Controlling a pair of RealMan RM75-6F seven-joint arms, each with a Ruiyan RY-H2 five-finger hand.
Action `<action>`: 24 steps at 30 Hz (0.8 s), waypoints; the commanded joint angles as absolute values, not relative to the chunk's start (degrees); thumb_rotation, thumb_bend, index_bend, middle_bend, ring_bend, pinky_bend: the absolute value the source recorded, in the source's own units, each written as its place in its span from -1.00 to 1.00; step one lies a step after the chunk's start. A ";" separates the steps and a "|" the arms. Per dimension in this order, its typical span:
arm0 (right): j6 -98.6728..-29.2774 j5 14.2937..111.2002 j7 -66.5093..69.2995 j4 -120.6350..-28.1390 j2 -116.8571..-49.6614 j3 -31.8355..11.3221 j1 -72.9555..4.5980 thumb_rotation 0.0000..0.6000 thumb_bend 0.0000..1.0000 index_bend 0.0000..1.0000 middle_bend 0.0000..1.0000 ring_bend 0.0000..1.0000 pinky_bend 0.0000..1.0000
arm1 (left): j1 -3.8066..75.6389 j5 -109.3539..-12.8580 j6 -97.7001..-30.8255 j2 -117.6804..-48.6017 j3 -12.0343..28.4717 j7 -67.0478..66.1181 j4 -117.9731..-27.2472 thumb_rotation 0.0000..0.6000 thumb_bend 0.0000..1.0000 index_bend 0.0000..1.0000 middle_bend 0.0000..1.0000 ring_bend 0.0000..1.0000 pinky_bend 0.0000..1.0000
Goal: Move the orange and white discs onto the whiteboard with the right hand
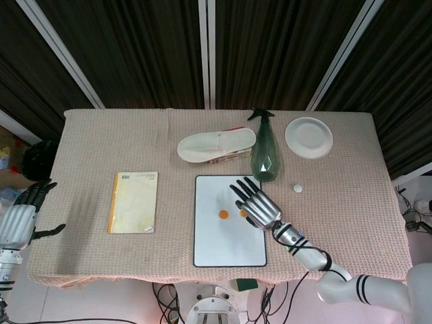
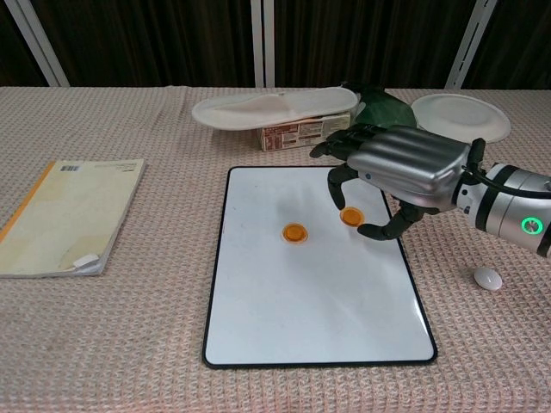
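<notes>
The small cardboard box (image 2: 301, 132) under the flat white slipper (image 2: 274, 108) carries a printed label, too small to read, and the yellow paperback notebook (image 2: 65, 213) has a barcode at its top corner, equally illegible. My right hand (image 2: 398, 166) hangs over the black-framed whiteboard (image 2: 314, 310), toward its 2 o'clock corner, fingers (image 2: 337, 182) curled down and pinching a small orange disc (image 2: 349, 216) against the thumb (whether the disc touches the board, I cannot tell). A second orange disc (image 2: 294, 232) lies flat on the board just at 9 o'clock from the held one. One white disc (image 2: 488, 277) rests on the woven cloth at 3 o'clock of the board, well apart. My left hand (image 1: 21, 220) hovers off the table's 9 o'clock edge, fingers loosely spread, holding nothing.
</notes>
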State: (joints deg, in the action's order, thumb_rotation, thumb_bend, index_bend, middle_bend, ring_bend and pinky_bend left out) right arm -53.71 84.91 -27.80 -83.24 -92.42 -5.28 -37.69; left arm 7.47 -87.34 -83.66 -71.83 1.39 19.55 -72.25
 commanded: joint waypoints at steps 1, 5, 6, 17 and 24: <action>-52.24 82.88 -30.55 -82.94 -94.18 -6.13 -38.96 1.00 -0.36 0.24 -0.90 -1.00 -1.00 | 7.35 -87.77 -84.43 -72.15 1.60 20.09 -71.60 1.00 -1.00 -0.73 -0.82 -0.82 -0.65; -51.34 80.10 -33.34 -82.84 -95.35 -6.36 -39.44 1.00 -0.36 0.24 -0.90 -1.00 -1.00 | 7.30 -88.03 -84.81 -72.17 1.60 20.48 -71.27 1.00 -1.00 -0.72 -0.82 -0.82 -0.65; -51.21 79.52 -33.90 -82.88 -95.52 -6.34 -39.50 1.00 -0.36 0.24 -0.90 -1.00 -1.00 | 7.29 -88.01 -84.79 -72.18 1.59 20.56 -71.20 1.00 -1.00 -0.72 -0.82 -0.82 -0.65; -50.56 75.15 -37.24 -82.61 -96.85 -5.82 -40.42 1.00 -0.36 0.25 -0.90 -1.00 -1.00 | 7.33 -87.98 -84.21 -72.59 1.31 21.31 -70.38 1.00 -1.00 -0.72 -0.82 -0.82 -0.65; -50.31 74.00 -37.46 -82.10 -97.55 -5.81 -41.39 1.00 -0.36 0.24 -0.90 -1.00 -1.00 | 7.34 -88.08 -84.23 -72.55 1.25 21.62 -70.22 1.00 -1.00 -0.72 -0.82 -0.82 -0.65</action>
State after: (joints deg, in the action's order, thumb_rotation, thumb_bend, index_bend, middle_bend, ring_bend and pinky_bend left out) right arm -50.41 74.12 -37.39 -82.18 -97.47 -5.82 -41.28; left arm 7.34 -88.06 -84.21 -72.55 1.26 21.60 -70.24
